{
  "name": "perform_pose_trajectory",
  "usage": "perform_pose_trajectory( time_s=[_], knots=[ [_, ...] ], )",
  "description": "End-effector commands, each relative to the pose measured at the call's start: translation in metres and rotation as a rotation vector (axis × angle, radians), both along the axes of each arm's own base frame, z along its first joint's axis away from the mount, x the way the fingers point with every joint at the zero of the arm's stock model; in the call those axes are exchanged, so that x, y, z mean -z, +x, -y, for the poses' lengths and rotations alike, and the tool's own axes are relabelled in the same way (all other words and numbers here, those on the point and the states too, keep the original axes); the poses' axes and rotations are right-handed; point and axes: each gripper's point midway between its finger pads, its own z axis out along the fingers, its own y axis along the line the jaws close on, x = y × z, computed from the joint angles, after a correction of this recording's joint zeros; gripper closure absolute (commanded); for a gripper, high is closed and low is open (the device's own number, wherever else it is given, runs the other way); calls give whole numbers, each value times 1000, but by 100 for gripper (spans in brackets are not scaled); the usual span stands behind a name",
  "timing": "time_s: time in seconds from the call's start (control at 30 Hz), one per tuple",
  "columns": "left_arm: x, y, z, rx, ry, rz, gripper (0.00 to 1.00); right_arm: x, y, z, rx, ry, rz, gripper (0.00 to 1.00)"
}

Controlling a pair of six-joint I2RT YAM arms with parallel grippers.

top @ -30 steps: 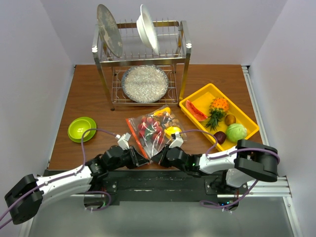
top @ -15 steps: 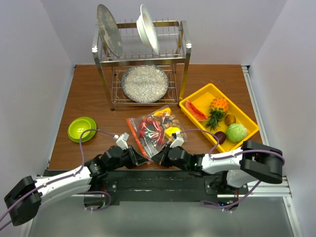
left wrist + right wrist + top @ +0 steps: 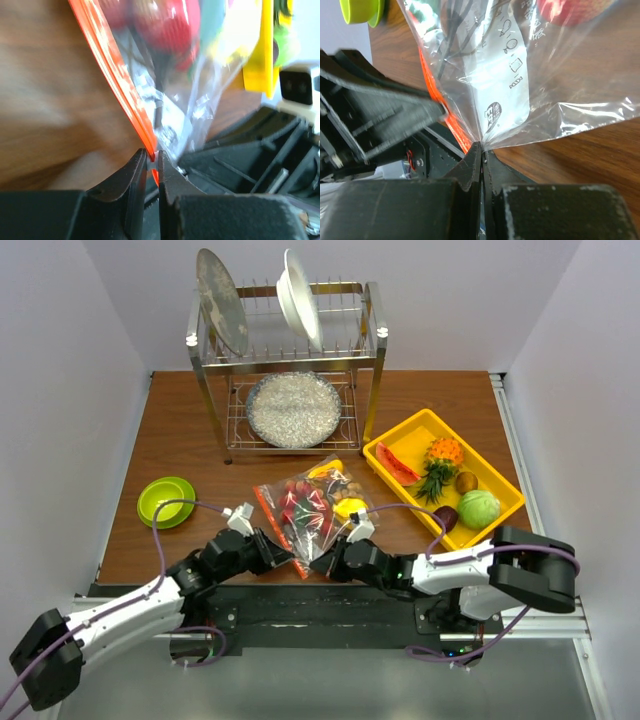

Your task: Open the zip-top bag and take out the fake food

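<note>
The zip-top bag [image 3: 312, 505] lies on the wooden table just ahead of both grippers. The fake food shows through it: red pieces [image 3: 303, 502], a yellow piece [image 3: 350, 506] and brown balls [image 3: 347, 486]. My left gripper [image 3: 284, 558] is shut close to the near end of the orange-red zipper strip [image 3: 117, 80], pinching its small white slider between the fingertips [image 3: 135, 165]. My right gripper [image 3: 326, 566] is shut on the bag's clear near corner [image 3: 485, 137], beside the white label [image 3: 501, 95]. The two grippers are close together.
A yellow tray [image 3: 400, 435] at the right holds a watermelon slice, a pineapple, a kiwi-like piece and a green cabbage [image 3: 478, 508]. A metal dish rack [image 3: 290, 350] with plates stands at the back. A green bowl [image 3: 165, 500] sits at the left.
My left gripper has moved a little to the left, still holding the zipper slider, which has slid along the strip. The right gripper keeps its hold.
</note>
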Motion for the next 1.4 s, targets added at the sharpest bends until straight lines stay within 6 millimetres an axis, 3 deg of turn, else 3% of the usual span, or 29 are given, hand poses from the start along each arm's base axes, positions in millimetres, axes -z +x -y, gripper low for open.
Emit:
perform_pose_trajectory(
  time_s=[0.0, 0.43, 0.73, 1.1, 1.37],
  knots=[
    [3, 22, -23, -59, 111, 28, 83, 9, -2, 16, 10, -50, 2, 100],
    [-29, 93, -71, -216, 245, 102, 82, -11, -1, 28, 13, -62, 45, 100],
    [-44, 128, -101, -290, 292, 132, 82, -24, -1, 36, 13, -57, 71, 100],
    [-50, 143, -117, -295, 321, 158, 77, -29, -4, 26, -23, -35, 67, 100],
    [-50, 139, -118, -261, 336, 157, 66, -34, -4, 14, -45, -31, 70, 100]
  ],
)
